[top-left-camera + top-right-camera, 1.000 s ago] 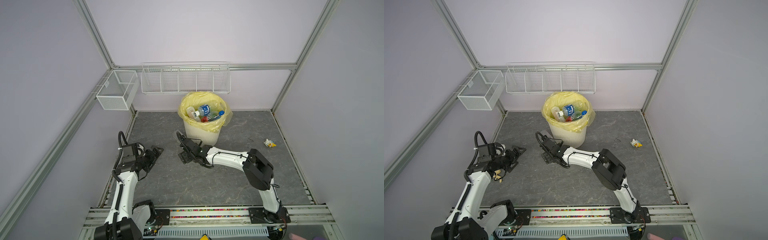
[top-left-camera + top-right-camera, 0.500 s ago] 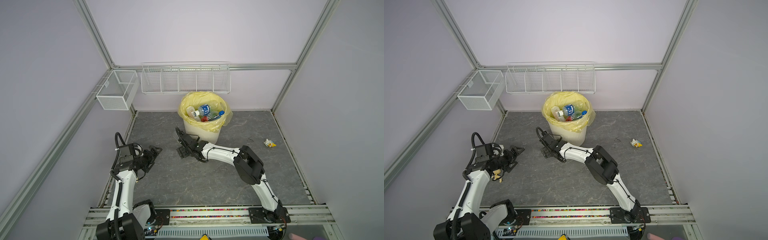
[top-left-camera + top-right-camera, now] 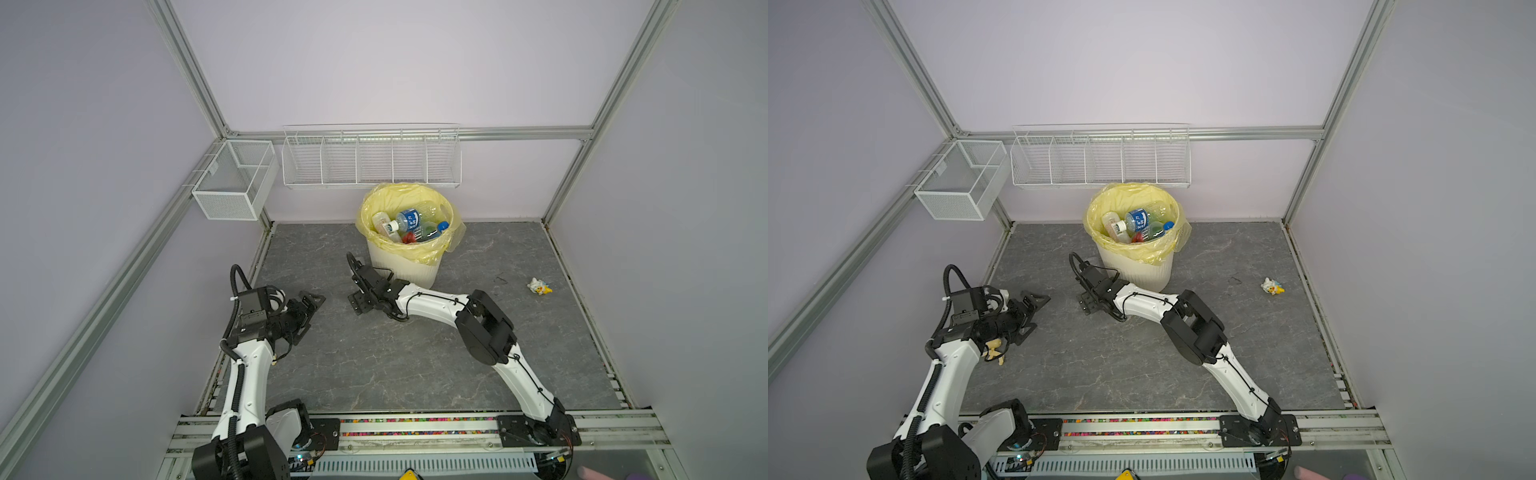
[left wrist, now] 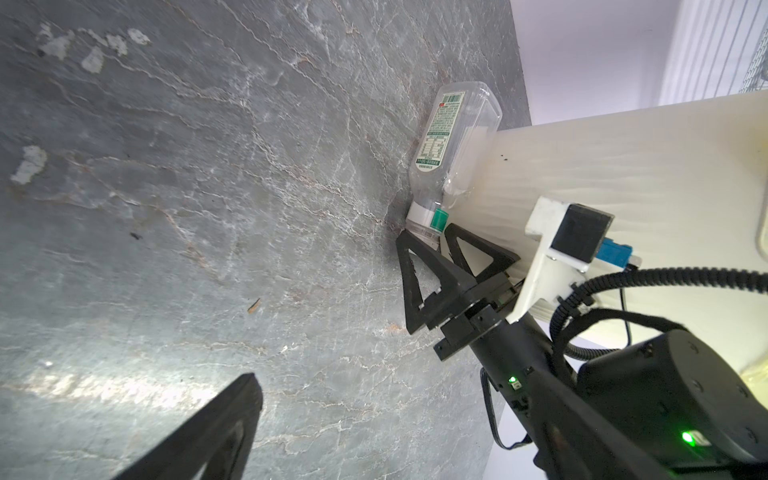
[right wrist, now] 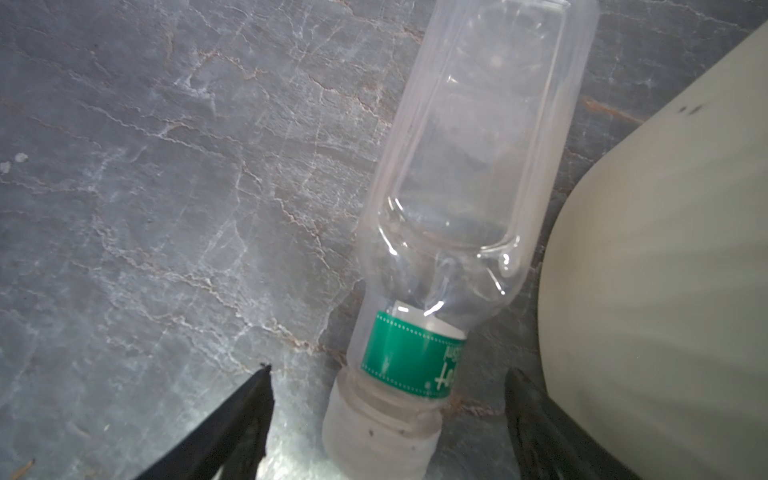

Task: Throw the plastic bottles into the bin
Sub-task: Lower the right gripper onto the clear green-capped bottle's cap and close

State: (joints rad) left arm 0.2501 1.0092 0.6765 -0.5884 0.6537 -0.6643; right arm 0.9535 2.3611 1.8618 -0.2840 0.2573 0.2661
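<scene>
Right gripper (image 5: 388, 374) down at floor level, jaws spread wide either side of the cap end of a clear bottle (image 5: 457, 187), not yet closed on it. Bottle lies on its side on the floor (image 5: 166, 166), tight against the foot of the bin (image 5: 665, 249). Other bottles (image 3: 409, 220) already inside. Left gripper (image 3: 313, 311) spread wide too, empty, well apart. Step in hand: grasping what looks like the last loose one. Next move calls for closing squarely on the neck, with one finger squeezed beside the bin wall, then a lift clear of the rim before release
</scene>
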